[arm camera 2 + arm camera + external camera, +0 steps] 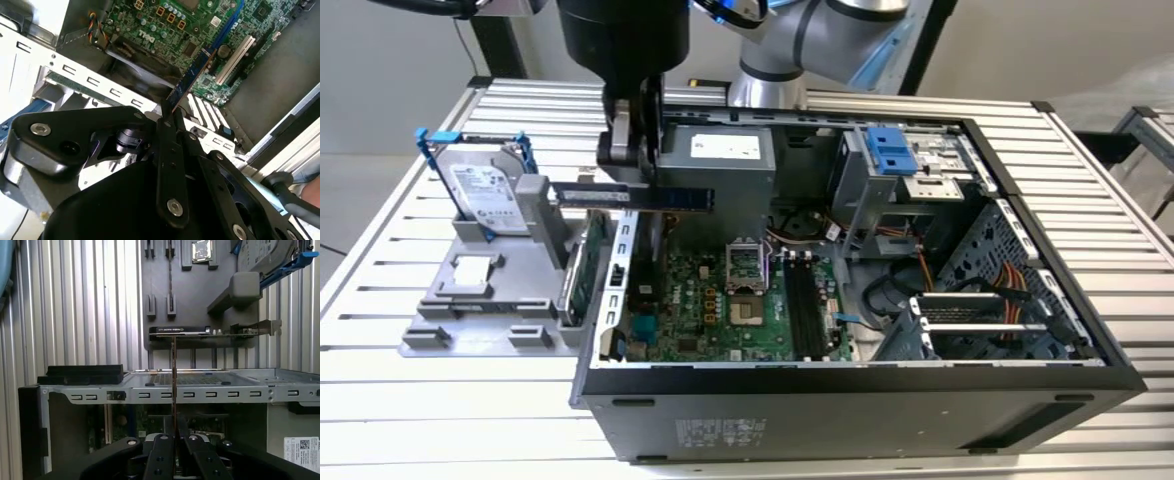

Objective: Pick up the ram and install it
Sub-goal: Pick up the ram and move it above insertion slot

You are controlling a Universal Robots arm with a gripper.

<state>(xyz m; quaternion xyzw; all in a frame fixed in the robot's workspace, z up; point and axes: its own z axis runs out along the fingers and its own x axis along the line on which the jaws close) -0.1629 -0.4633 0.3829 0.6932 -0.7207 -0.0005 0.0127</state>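
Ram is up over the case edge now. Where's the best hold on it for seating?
Pinch the ram across its two flat faces near mid-length, coming from above onto the upper long edge. It is a thin stick lying level, so this leaves the lower long edge free. In the exterior view the end effector holds it that way.

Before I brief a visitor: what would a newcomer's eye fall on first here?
The open computer case on the slatted table, its green motherboard bare. Over the case's edge at the exterior view's left, the gripper holds the ram level. Farther left stands a hard drive in a blue frame.
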